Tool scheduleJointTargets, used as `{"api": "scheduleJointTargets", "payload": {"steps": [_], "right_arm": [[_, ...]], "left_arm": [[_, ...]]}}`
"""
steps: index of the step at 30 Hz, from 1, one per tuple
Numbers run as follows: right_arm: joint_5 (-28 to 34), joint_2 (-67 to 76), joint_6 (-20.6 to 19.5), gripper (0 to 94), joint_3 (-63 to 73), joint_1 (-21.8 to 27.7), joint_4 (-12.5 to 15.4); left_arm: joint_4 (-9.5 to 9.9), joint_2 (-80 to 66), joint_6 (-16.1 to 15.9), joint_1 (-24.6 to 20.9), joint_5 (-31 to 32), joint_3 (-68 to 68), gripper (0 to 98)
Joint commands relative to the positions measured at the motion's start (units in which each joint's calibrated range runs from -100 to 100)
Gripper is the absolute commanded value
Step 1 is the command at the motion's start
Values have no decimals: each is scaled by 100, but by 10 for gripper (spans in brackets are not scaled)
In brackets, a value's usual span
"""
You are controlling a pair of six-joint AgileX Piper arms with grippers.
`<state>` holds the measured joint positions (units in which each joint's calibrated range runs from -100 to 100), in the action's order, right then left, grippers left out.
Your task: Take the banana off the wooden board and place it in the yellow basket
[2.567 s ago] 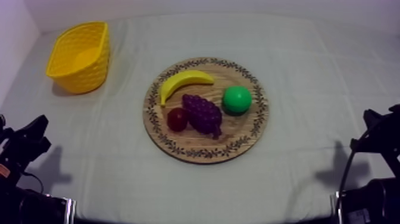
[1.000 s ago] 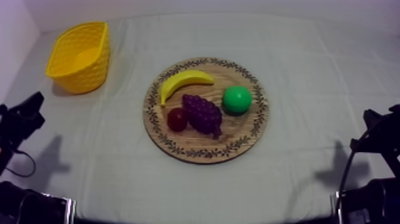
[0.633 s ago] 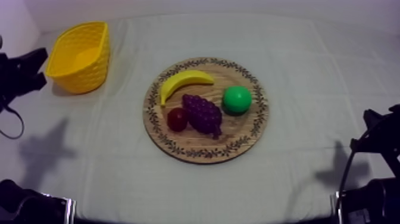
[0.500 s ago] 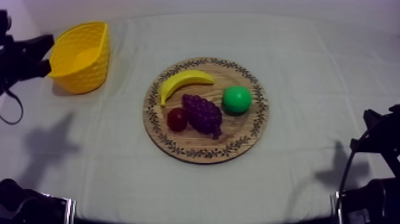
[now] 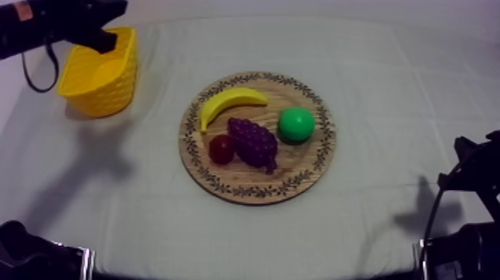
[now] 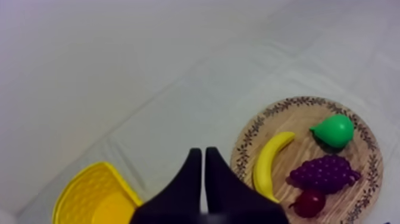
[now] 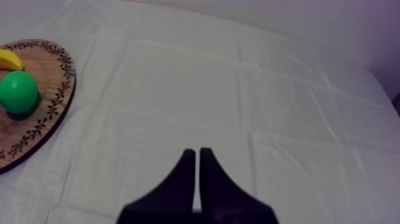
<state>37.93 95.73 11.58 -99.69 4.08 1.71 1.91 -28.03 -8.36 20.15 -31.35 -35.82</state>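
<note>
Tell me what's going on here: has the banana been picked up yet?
Not yet. The banana lies on the wooden board with the grapes, the pear and the small red fruit, and nothing is touching it. The left pincer, shut on nothing, is up near the rim of the yellow basket at the left side of the table, well short of the board. The right pincer, also shut on nothing, sits over bare cloth at its own side.

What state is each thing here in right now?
Yellow basket: upright, no fruit visible inside.
Left gripper: shut, empty, by the basket.
Right gripper: shut, empty, over cloth.
Banana: lying on the wooden board, untouched.
Pear: on board.
Bunch of grapes: on board.
Small red fruit: on board.
</note>
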Motion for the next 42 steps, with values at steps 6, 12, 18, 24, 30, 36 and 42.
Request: {"api": "scheduleJointTargets", "payload": {"steps": [6, 12, 18, 24, 30, 36, 42], "right_arm": [[-3, 2, -2, 3, 3, -2, 2], [-3, 2, -2, 3, 3, -2, 2], [-3, 2, -3, 3, 3, -2, 2], [-3, 2, -2, 3, 3, -2, 2], [-3, 2, -1, 3, 3, -2, 2], [-3, 2, -2, 3, 3, -2, 2], [-3, 2, -3, 3, 3, -2, 2]], "left_arm": [[2, 825, -104, 240, -376, 464, 2], [-8, 1366, -200, 324, -652, 619, 2], [-43, 1840, -317, 389, -785, 651, 2], [-212, 2157, -520, 455, -670, 618, 2], [-256, 2459, -486, 505, -568, 577, 12], [-248, 2691, -351, 524, -451, 492, 29], [-207, 2777, -196, 556, -341, 363, 493]]}}
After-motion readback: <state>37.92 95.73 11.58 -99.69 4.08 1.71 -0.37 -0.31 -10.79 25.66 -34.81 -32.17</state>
